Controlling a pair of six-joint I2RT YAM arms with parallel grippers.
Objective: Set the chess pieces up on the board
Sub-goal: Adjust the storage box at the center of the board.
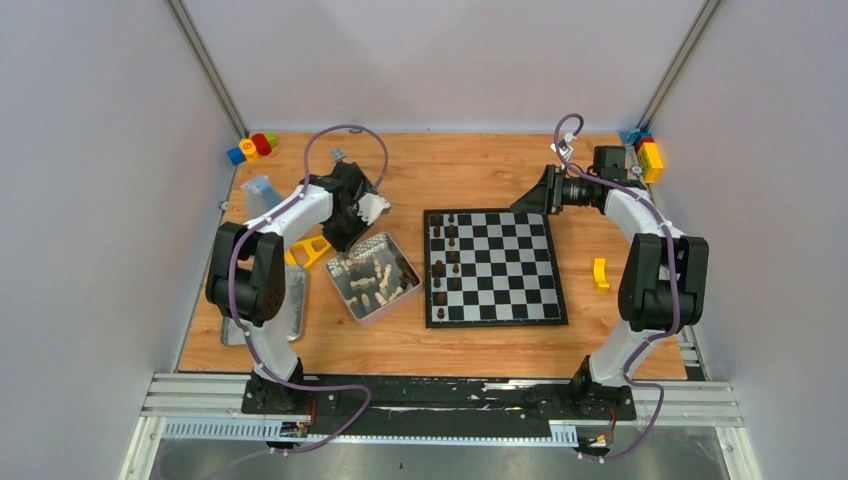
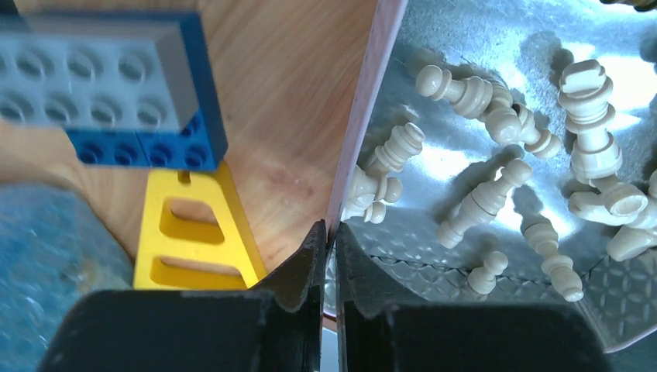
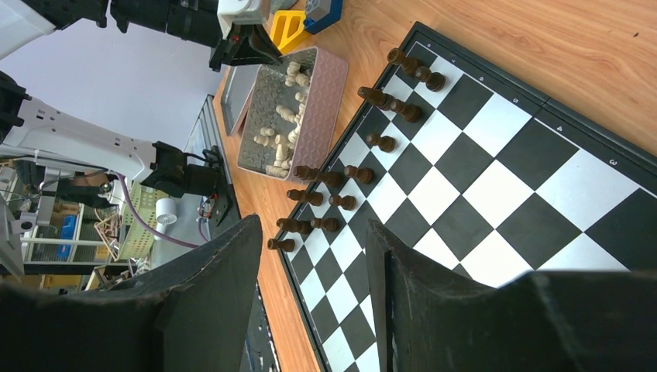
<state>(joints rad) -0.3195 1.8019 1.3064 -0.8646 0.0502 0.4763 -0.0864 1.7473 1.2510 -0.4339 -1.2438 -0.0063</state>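
Scatter of cream chess pieces [image 2: 484, 201] in metal tin [image 2: 480, 31] beside board [image 1: 510, 270].

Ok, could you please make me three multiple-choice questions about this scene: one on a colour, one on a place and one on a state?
1. What colour are the chess pieces standing on the chessboard?
A) cream
B) yellow
C) dark brown

2. Where do the cream chess pieces lie?
A) on the chessboard
B) in the metal tin
C) on the bare wood

3. How is the right gripper?
A) open, with nothing between its fingers
B) shut on a chess piece
C) shut on a toy brick

Answers:
1 C: every piece on the checks is dark brown, all along the board's left side.
2 B: the left wrist view shows them lying loose on the tin's floor.
3 A: its own camera shows a wide gap between the fingers, above the board.
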